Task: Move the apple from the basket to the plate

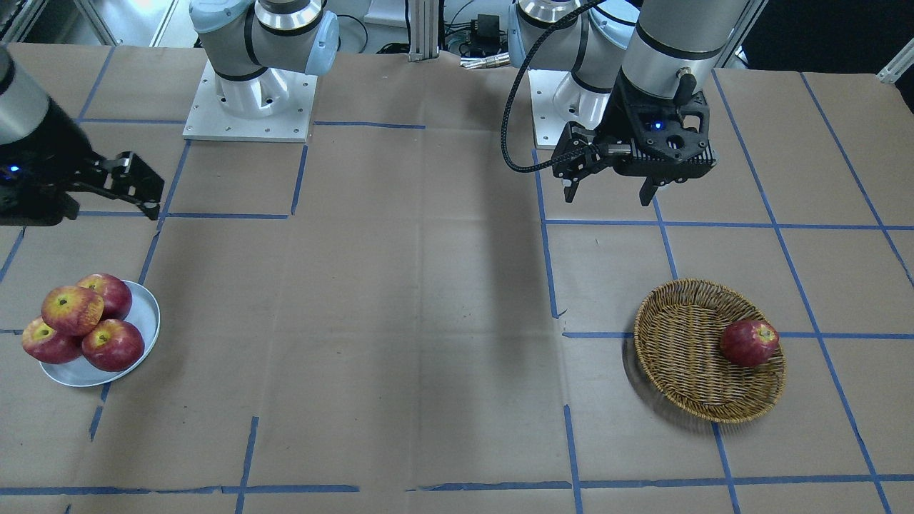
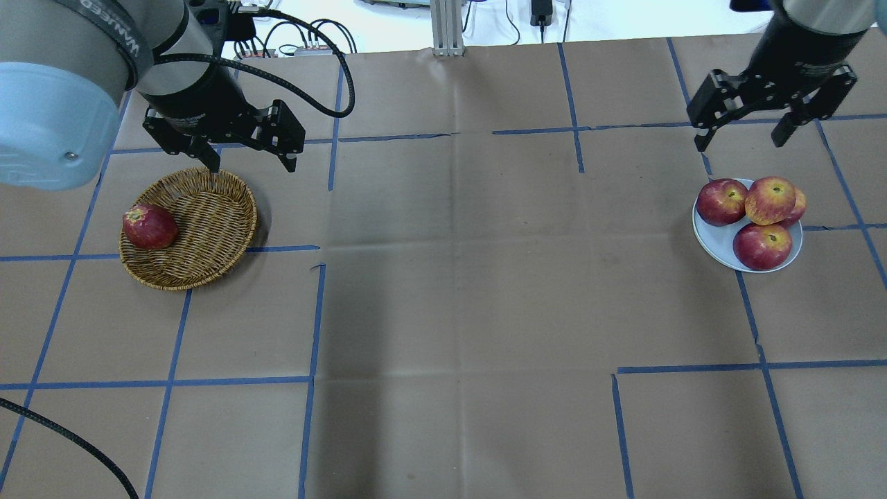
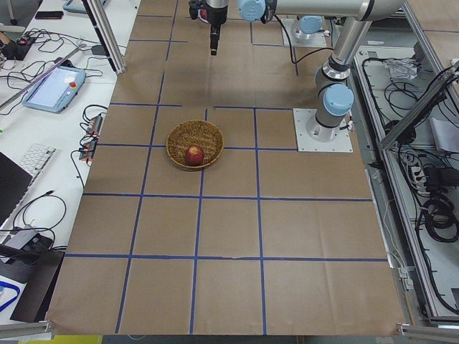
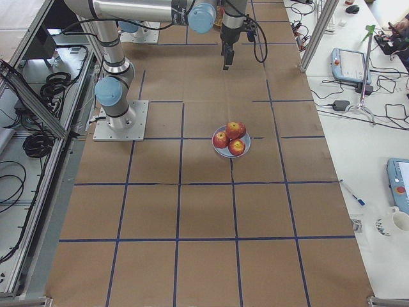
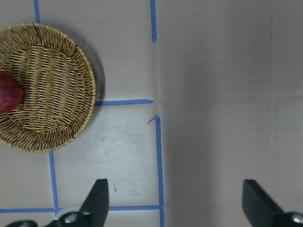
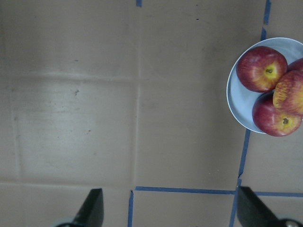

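Note:
The lighter apple (image 2: 769, 199) with the yellow-orange blush lies on top of three darker red apples on the white-grey plate (image 2: 714, 239); it also shows in the front view (image 1: 71, 309) and the right wrist view (image 6: 291, 92). The wicker basket (image 2: 208, 229) holds one deep-red apple (image 2: 149, 226) against its rim. My left gripper (image 2: 251, 166) hangs open and empty above the table just beyond the basket's far edge. My right gripper (image 2: 739, 144) is open and empty, above the table beyond the plate.
Brown paper with a blue tape grid covers the table (image 2: 450, 277). The two arm bases (image 1: 250, 93) stand on the robot's side. The basket (image 1: 685, 357) and the plate (image 1: 146, 321) sit at opposite ends.

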You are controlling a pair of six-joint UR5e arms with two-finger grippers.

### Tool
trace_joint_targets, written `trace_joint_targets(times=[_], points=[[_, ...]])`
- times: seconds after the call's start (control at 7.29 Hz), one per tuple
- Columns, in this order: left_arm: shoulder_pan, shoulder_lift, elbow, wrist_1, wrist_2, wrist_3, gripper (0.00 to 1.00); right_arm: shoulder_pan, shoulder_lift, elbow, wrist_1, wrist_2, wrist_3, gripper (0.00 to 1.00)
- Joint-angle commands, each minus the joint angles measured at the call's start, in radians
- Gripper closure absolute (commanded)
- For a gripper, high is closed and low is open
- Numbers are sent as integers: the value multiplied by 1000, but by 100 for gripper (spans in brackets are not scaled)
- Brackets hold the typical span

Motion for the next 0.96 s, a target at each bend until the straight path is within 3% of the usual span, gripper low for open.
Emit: trace_joint_targets(times=[0.0,0.82], points=[[0,0,0,0,0,-2,1,63,-21,23,1,0,26,0],[0,0,0,0,0,0,1,51,-34,60,-81,3,26,0]])
